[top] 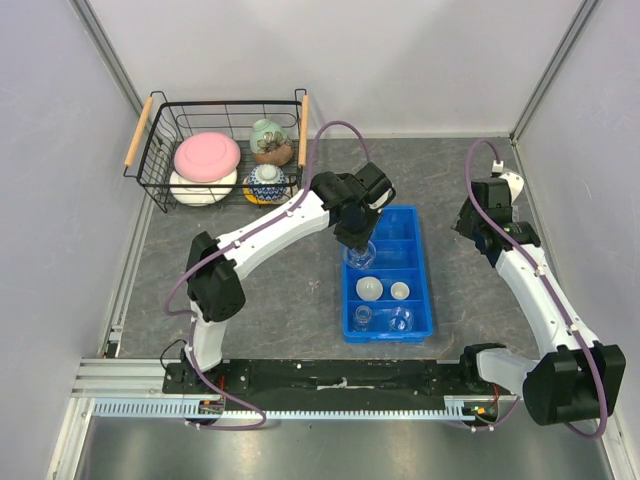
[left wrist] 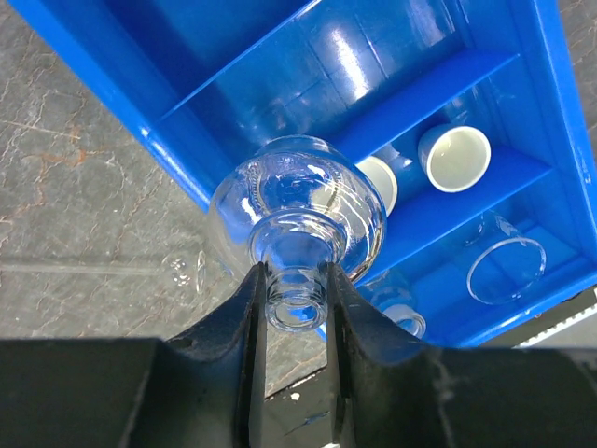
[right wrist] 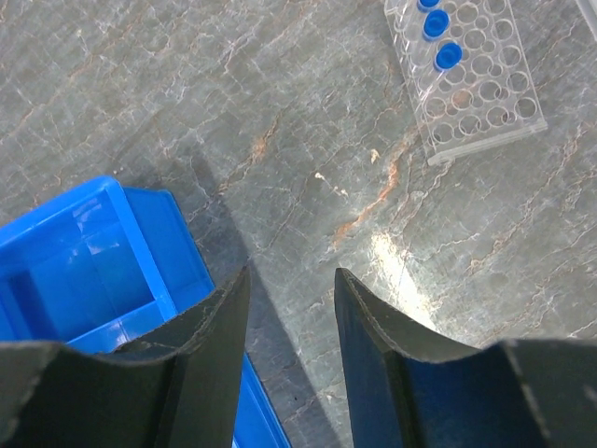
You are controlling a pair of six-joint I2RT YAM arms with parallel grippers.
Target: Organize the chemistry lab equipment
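Top external view: a blue tray (top: 425,300) with several compartments sits mid-tabletop (top: 240,300). The left gripper (top: 358,245) hangs over the tray's left side, holding a clear flask (top: 360,258) above a middle compartment. The compartment nearer the arm bases holds two white dishes (top: 370,288). The nearest one holds two more glass flasks (top: 400,320). A wire basket (top: 160,190) of crockery (top: 207,155) stands at the far left. The right gripper (top: 470,225) hovers to the tray's right, apart from it; its jaws cannot be judged from here.

Left wrist view: the flask (left wrist: 298,210) shows clearly as colourless glass with a round body, a stepped collar and a short neck. The neck is pinched between the black fingers (left wrist: 250,317) of the left gripper (left wrist: 297,289). The flask body hangs over the tray wall (left wrist: 112,75), partly hiding one white dish (left wrist: 381,182).

Right wrist view: the right gripper (right wrist: 291,289) is spread with nothing between its fingers, above bare tabletop (right wrist: 280,112) beside a tray corner (right wrist: 93,261). Only this view shows a clear rack (right wrist: 476,93) holding blue-capped tubes (right wrist: 448,54).
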